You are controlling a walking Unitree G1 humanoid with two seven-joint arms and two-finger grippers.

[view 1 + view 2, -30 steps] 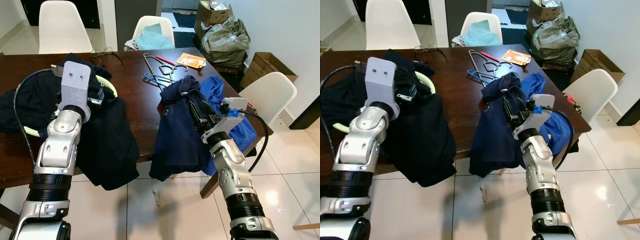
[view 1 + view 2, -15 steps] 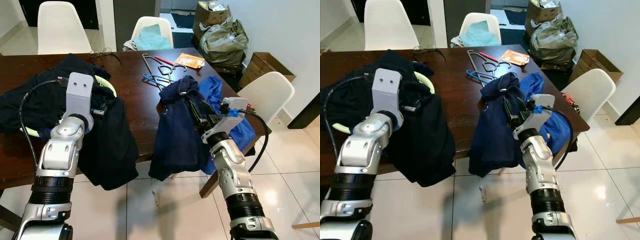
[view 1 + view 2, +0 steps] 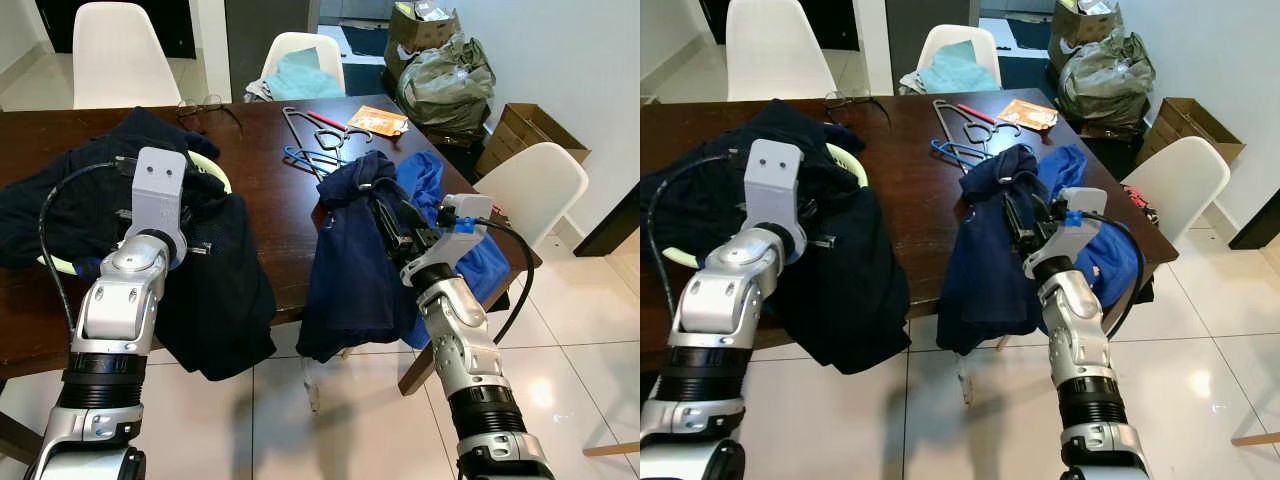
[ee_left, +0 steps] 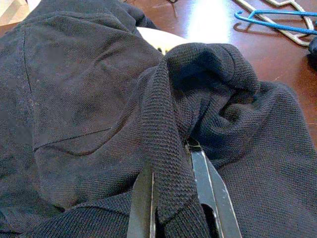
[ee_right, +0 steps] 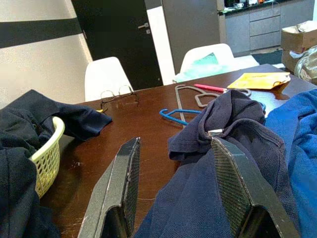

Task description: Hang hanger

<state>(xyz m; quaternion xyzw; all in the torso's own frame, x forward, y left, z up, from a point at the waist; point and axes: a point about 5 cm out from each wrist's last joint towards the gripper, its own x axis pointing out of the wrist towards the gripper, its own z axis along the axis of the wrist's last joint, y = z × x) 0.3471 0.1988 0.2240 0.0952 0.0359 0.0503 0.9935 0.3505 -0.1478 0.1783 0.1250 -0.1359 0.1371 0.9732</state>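
Silver jointed arms, black cables, black-fingered right claw (image 5: 173, 193).

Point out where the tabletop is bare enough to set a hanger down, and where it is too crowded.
Bare wood runs down the middle of the table, between the black garment and the navy shirt, up to the loose hangers. Crowded: the robot's left side under dark clothes and the yellow basket, and the right corner under the navy shirt and blue shirt.
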